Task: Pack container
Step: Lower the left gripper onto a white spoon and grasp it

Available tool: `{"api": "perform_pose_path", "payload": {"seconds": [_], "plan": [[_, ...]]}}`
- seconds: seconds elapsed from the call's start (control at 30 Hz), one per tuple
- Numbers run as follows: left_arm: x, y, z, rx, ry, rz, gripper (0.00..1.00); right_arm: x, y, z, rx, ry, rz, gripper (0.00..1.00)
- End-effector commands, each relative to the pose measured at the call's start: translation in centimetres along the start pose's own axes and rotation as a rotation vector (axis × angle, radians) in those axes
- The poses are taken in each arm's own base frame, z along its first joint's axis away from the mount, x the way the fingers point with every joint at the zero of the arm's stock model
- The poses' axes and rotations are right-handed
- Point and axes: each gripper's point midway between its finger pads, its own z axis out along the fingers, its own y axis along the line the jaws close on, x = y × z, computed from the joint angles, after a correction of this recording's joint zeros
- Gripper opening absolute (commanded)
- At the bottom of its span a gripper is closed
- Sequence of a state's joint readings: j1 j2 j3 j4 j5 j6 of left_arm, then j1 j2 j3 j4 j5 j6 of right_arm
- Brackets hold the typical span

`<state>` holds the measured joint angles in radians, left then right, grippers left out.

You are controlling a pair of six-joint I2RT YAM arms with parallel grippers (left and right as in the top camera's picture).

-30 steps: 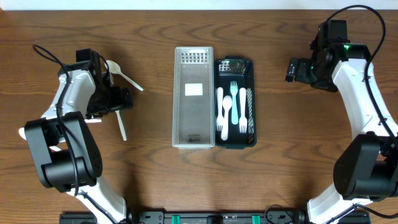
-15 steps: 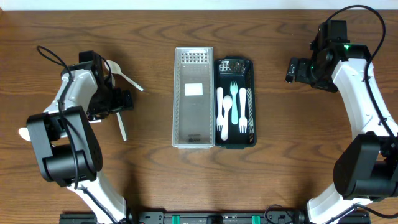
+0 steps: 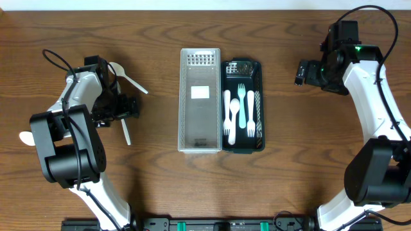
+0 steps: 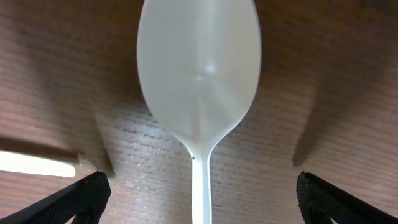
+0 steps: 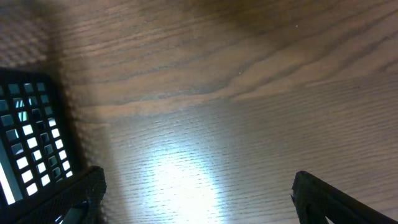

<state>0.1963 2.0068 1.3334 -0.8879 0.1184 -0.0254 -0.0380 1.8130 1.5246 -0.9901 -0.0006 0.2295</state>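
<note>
The left end effector [image 4: 199,196] hovers with its fingers spread either side of a white spoon [image 4: 198,68] lying flat on the desk [image 3: 160,173], apparently lined up to pinch the handle. The spoon is well apart from the dark tray [image 3: 260,72], which already carries cutlery and touches the clear container [image 3: 184,96]. The right end effector [image 3: 300,72] waits spread near the tray. Since the earlier frame, the left arm has lowered slightly toward the spoon, while the right is unchanged.
</note>
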Motion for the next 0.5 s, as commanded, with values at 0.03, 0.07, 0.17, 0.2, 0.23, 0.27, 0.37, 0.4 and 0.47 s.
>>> {"api": "perform_pose_path", "payload": {"seconds": [0.03, 0.07, 0.17, 0.2, 0.23, 0.27, 0.37, 0.4, 0.47], "plan": [[0.6, 0.9, 0.4, -0.043, 0.029, -0.011, 0.98, 0.2, -0.1, 0.3, 0.006, 0.009, -0.006, 0.99], [0.6, 0.9, 0.4, -0.044, 0.031, -0.011, 0.98, 0.2, -0.1, 0.3, 0.006, 0.01, -0.006, 0.99], [0.8, 0.9, 0.6, -0.045, 0.036, -0.018, 0.98, 0.2, -0.1, 0.3, 0.006, 0.009, -0.007, 0.99], [0.8, 0.9, 0.6, -0.045, 0.038, -0.019, 0.98, 0.2, -0.1, 0.3, 0.006, 0.009, -0.007, 0.99], [0.9, 1.0, 0.7, -0.045, 0.039, -0.019, 0.98, 0.2, -0.1, 0.3, 0.006, 0.009, -0.007, 0.99], [0.9, 1.0, 0.7, -0.045, 0.039, -0.019, 0.98, 0.2, -0.1, 0.3, 0.006, 0.009, -0.007, 0.99], [1.2, 1.0, 1.2, -0.045, 0.043, -0.019, 0.98, 0.2, -0.1, 0.3, 0.005, 0.009, -0.007, 0.99], [1.4, 1.0, 1.4, -0.045, 0.047, -0.019, 0.98, 0.2, -0.1, 0.3, 0.005, 0.01, -0.007, 0.99], [1.8, 1.1, 1.8, -0.046, 0.058, -0.019, 0.98, 0.3, -0.1, 0.3, 0.006, 0.012, -0.007, 0.99]]}}
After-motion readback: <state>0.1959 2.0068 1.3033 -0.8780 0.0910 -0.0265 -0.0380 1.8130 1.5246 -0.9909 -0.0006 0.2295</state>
